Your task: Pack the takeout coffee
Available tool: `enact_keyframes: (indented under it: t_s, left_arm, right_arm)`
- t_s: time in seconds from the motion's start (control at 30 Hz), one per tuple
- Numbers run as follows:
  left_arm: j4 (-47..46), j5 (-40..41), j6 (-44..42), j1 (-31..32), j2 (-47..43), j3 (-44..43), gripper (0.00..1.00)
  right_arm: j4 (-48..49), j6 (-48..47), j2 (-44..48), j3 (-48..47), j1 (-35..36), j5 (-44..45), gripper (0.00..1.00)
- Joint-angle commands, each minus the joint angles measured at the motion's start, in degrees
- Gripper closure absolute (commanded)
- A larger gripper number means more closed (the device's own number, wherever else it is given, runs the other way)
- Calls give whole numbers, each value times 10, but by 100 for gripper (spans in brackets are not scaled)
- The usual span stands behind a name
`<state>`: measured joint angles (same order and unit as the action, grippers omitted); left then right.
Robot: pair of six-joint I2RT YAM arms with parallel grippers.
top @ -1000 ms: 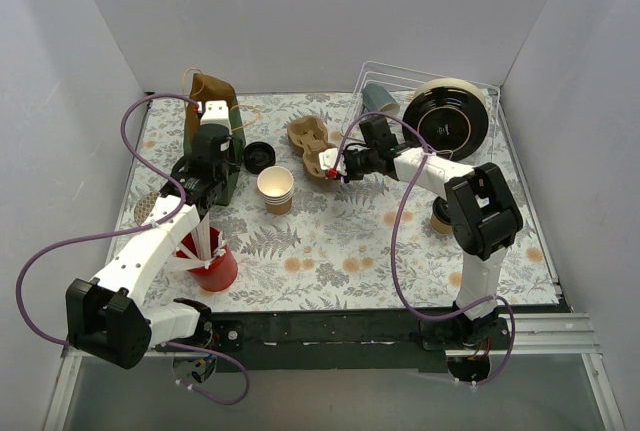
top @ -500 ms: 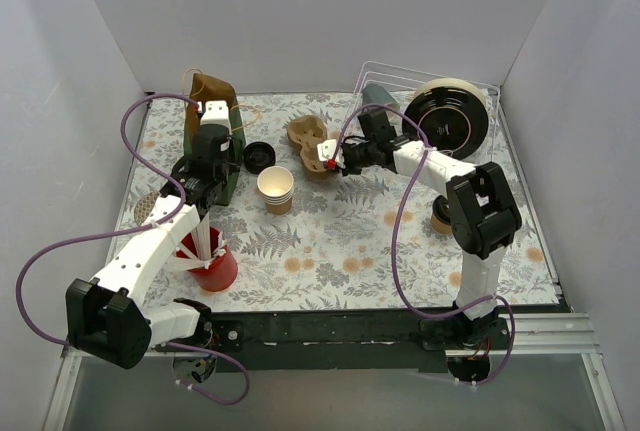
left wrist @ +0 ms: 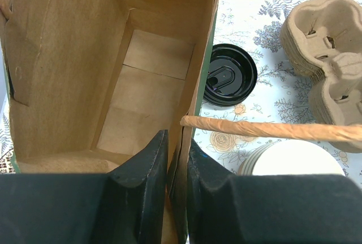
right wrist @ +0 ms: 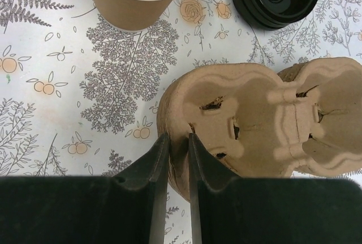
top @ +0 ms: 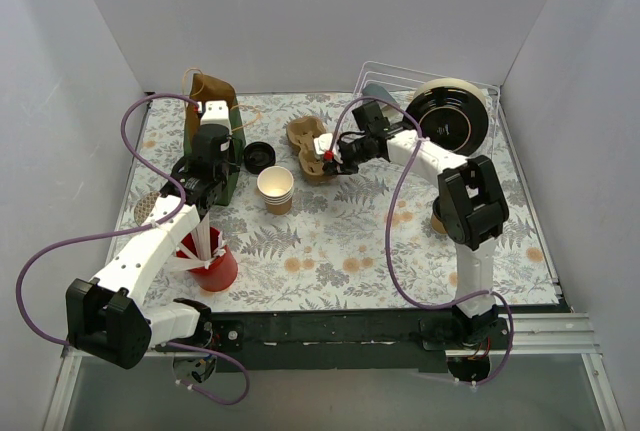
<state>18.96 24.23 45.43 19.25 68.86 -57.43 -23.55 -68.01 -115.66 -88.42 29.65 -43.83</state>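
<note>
Right, starting at my left gripper: its fingers are nearly together, pinching one side wall of the paper bag at the rim, one finger inside and one outside. That holds the mouth open. I can see down to the bag's floor, and nothing is in it.

My right gripper is closed just as narrowly on the rim of the moulded cup carrier, which looks like a nested stack of them. It sits on the table, on the side of the bag that faces the right arm, past the lids.

Most of the takeout coffee cups stand as a nested stack on the table, uncovered, near the bag and a little nearer my end than the carrier. The black lids lie piled just beside the bag, between it and the carrier.

As I judge it, the packing has barely begun. Only one cup is lidded, none sits in a carrier well, and nothing has gone into the bag. What is left is separating another cup, capping it, seating it and loading the bag.

I can read no brand or writing anywhere. Bag, cups and carrier look plain, and the moulded marks on the lids are too small to make out.
</note>
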Motion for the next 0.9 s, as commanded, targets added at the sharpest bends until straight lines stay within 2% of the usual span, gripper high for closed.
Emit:
enact_keyframes:
  t_s: [0.0,0.13,0.73,0.8,0.87]
  left_arm:
    - [24,5,-1,-2,5,14,85]
    - [24,4,-1,-2,7,12,85]
    - [24,3,-2,-2,7,12,85]
    - [24,3,-2,-2,7,12,85]
    - [25,3,-2,-2,7,13,85]
  right_arm:
    - [-67,-4,-18,-48,1,-36,89]
    - [-69,6,-21,-54,1,-35,94]
    - [-88,76,-40,-112,1,-51,94]
    - [-88,92,-43,-117,1,-60,91]
    - [-84,104,-46,-117,1,-60,82]
